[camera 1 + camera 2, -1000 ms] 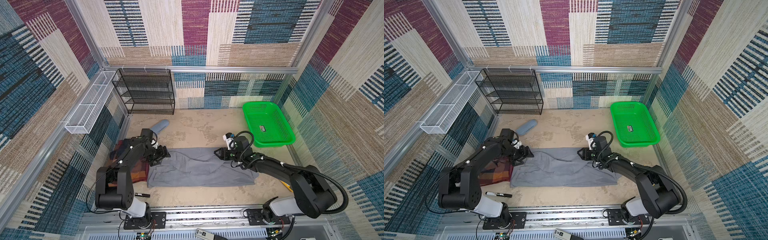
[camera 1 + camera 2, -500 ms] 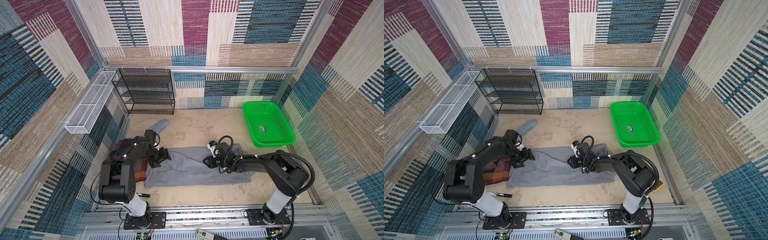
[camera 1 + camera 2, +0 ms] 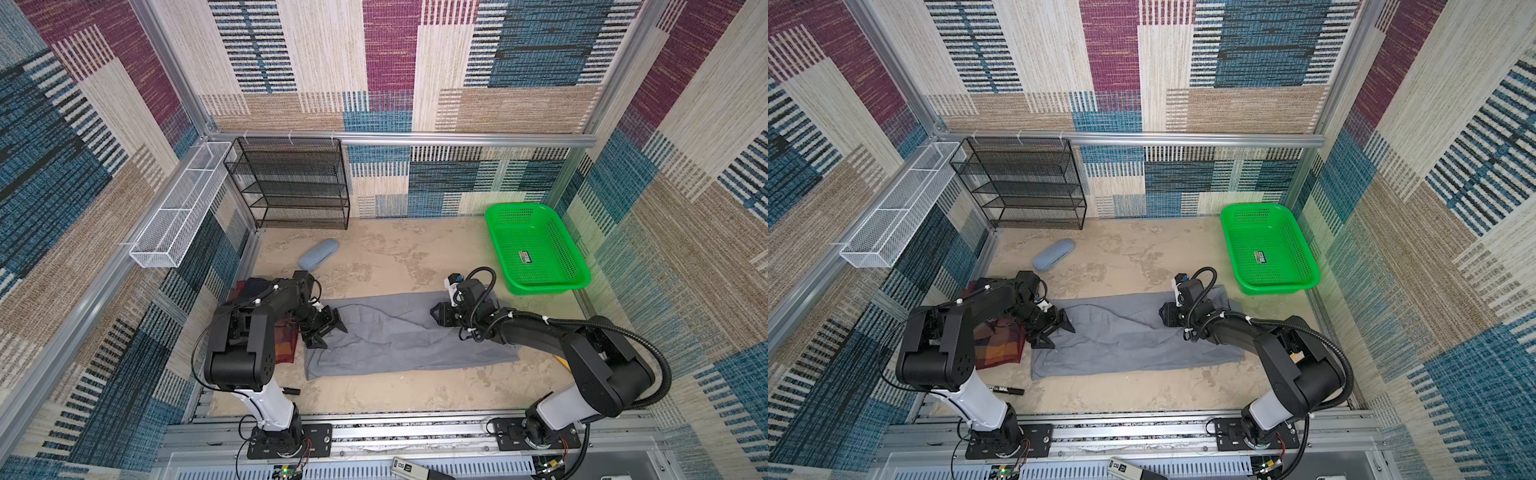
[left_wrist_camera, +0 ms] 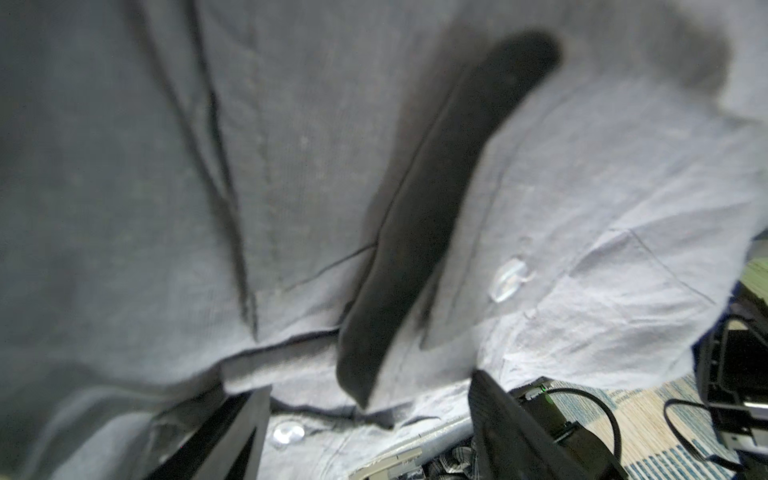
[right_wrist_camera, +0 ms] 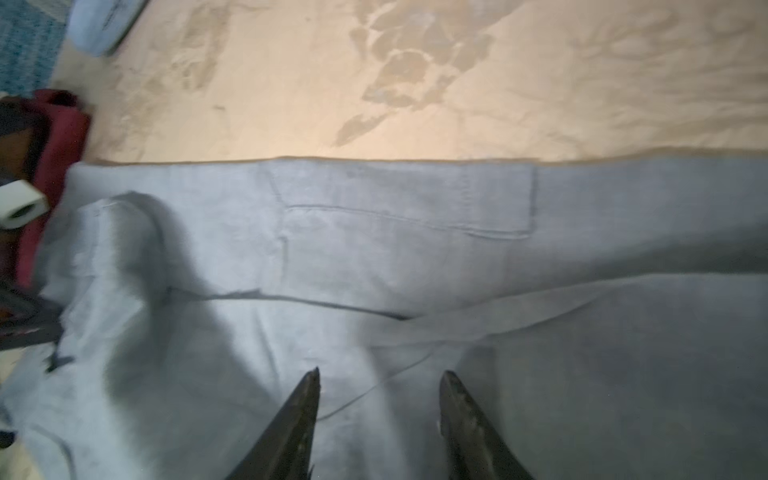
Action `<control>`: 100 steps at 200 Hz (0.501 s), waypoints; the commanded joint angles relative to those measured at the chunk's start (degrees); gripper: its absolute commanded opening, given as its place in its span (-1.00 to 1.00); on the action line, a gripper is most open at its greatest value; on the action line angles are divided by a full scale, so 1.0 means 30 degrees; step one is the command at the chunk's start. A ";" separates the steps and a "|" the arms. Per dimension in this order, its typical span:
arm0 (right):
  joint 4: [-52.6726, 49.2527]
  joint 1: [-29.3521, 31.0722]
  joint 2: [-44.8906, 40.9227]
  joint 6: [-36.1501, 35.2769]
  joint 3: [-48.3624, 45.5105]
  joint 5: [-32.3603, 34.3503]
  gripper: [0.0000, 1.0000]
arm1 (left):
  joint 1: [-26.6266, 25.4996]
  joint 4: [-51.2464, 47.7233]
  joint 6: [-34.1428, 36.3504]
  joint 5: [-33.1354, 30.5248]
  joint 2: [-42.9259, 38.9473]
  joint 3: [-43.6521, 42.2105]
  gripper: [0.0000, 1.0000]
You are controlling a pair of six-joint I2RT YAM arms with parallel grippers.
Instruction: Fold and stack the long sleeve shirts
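The grey shirt (image 3: 395, 340) is spread flat, one end just beside the green basket (image 3: 536, 289); there the right gripper (image 5: 380, 399) is held half open, empty. At the end farthest from the basket the left gripper (image 3: 328, 332) is spread wide, empty, near the plaid shirt (image 3: 998, 349).

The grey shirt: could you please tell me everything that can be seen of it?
The grey shirt is plain woven cloth, with clear buttons and what looks like a stitched pocket. It lies flat on the sandy table as a long, wrinkled band, seemingly folded lengthwise. One end lies beside the plaid shirt. The open left hand is at that end, the open right hand over the other half; neither visibly grips it.
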 commanded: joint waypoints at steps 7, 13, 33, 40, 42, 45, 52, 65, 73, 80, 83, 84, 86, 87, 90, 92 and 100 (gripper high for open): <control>-0.0297 0.0634 -0.1544 -0.0715 -0.0013 -0.1511 -0.01 | -0.0008 0.0551 -0.0325 -0.1672 -0.0709 0.0008 0.55; -0.0385 0.0885 -0.1953 -0.0827 -0.0080 -0.1413 0.00 | 0.0006 0.0503 -0.0506 -0.1922 -0.1105 0.0098 0.55; -0.0888 0.1375 -0.2717 -0.1233 0.0011 -0.1665 0.01 | -0.0161 0.0662 -0.1216 -0.2673 -0.2243 0.0173 0.55; -0.0953 0.1417 -0.2895 -0.1263 0.0015 -0.1713 0.01 | -0.0330 0.0752 -0.1248 -0.2900 -0.2478 0.0260 0.52; -0.0971 0.1439 -0.2950 -0.1276 0.0035 -0.1715 0.01 | -0.0363 0.0770 -0.1244 -0.2936 -0.2522 0.0306 0.50; -0.0970 0.1446 -0.3044 -0.1277 -0.0007 -0.1716 0.01 | -0.0435 0.0775 -0.1243 -0.3018 -0.2588 0.0397 0.48; -0.0917 0.1489 -0.3247 -0.1296 -0.0021 -0.1773 0.01 | -0.0518 0.0773 -0.1385 -0.3081 -0.2695 0.0565 0.44; -0.0790 0.1572 -0.3548 -0.1409 -0.0076 -0.1983 0.01 | -0.0705 0.0831 -0.1536 -0.2769 -0.2945 0.0942 0.42; -0.0818 0.1621 -0.3615 -0.1427 -0.0047 -0.1940 0.01 | -0.0866 0.0816 -0.1485 -0.2744 -0.3029 0.1208 0.40; -0.0847 0.1652 -0.3677 -0.1471 -0.0016 -0.2018 0.01 | -0.0994 0.0889 -0.1414 -0.2778 -0.2994 0.1356 0.39; -0.0841 0.1652 -0.3696 -0.1532 -0.0010 -0.2036 0.01 | -0.1038 0.0896 -0.1378 -0.2786 -0.2925 0.1389 0.38; -0.0841 0.1666 -0.3732 -0.1523 -0.0013 -0.2037 0.01 | -0.1058 0.0909 -0.1354 -0.2784 -0.2912 0.1397 0.38; -0.0840 0.1677 -0.3760 -0.1539 -0.0016 -0.2038 0.01 | -0.1080 0.0934 -0.1322 -0.2783 -0.2858 0.1404 0.36; -0.0855 0.1694 -0.3765 -0.1542 -0.0017 -0.2038 0.01 | -0.1093 0.0943 -0.1312 -0.2783 -0.2834 0.1405 0.36; -0.0868 0.1705 -0.3794 -0.1551 -0.0013 -0.1987 0.01 | -0.1145 0.0954 -0.1266 -0.2805 -0.2700 0.1450 0.33; -0.0891 0.1716 -0.3834 -0.1546 -0.0001 -0.1945 0.01 | -0.1175 0.0967 -0.1234 -0.2810 -0.2578 0.1483 0.31; -0.0899 0.1720 -0.3984 -0.1517 -0.0072 -0.1837 0.01 | -0.1266 0.0937 -0.0964 -0.2919 -0.2103 0.1660 0.24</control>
